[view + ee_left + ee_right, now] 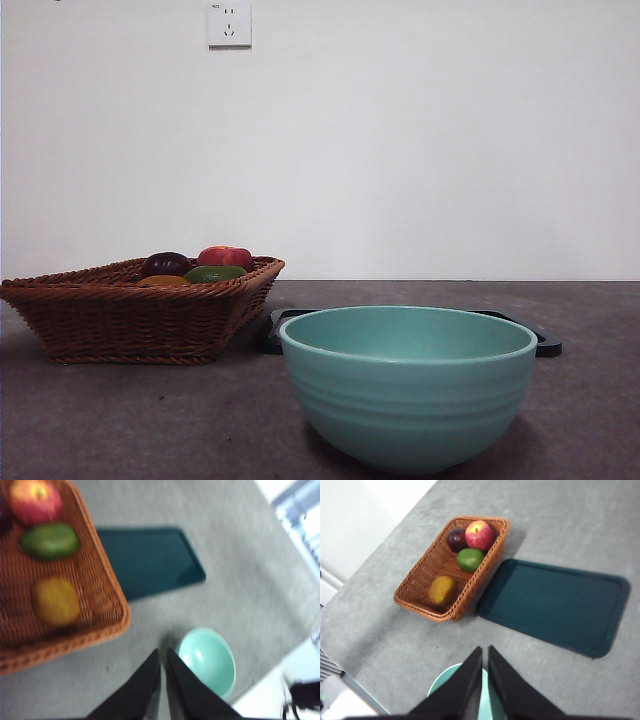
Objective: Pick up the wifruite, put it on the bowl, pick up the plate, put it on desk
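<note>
In the wicker basket, at the end nearest the bowl, the wifruite lies alone on the weave; seen from the right wrist, the green fruit sits at about one o'clock from it, with the red apple and dark purple fruit beyond. It looks small, oval and matte, so probably light and not slippery, but soft enough to bruise; I'd take it across its short middle from above, gently. The basket wall beside it leaves little room on one side. Neither arm is down yet: the left gripper and the right gripper both hang high with jaws pressed together, holding nothing. The dark teal tray lies flat on the desk, just beside the basket.
</note>
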`<action>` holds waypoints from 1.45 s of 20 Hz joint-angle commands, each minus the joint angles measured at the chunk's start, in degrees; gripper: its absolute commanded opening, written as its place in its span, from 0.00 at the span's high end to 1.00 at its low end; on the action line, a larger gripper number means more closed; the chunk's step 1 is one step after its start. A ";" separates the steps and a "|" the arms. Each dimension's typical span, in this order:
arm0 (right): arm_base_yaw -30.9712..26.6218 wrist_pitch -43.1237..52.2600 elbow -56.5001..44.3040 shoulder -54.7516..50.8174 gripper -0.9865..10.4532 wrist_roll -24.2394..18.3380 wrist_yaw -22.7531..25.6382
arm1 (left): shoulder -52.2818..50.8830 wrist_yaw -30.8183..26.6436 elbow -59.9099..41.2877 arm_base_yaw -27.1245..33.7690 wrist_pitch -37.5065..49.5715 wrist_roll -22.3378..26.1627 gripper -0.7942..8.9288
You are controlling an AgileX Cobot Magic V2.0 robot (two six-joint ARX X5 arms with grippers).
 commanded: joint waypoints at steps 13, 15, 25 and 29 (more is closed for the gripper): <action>0.24 -1.05 1.05 0.50 0.43 -4.00 2.27 | 1.64 0.31 1.99 -1.51 -0.20 7.58 0.27; 0.24 -1.05 1.05 0.50 0.43 -4.00 2.23 | 1.64 0.31 1.99 -1.51 -0.20 7.89 0.27; 0.20 -2.89 1.05 -0.76 0.43 -4.02 2.21 | 4.52 -2.60 2.01 -1.53 -1.07 5.86 0.28; 0.20 -4.52 1.05 -3.13 0.43 -3.98 2.19 | 11.65 -10.05 3.58 -2.67 -1.16 4.31 0.28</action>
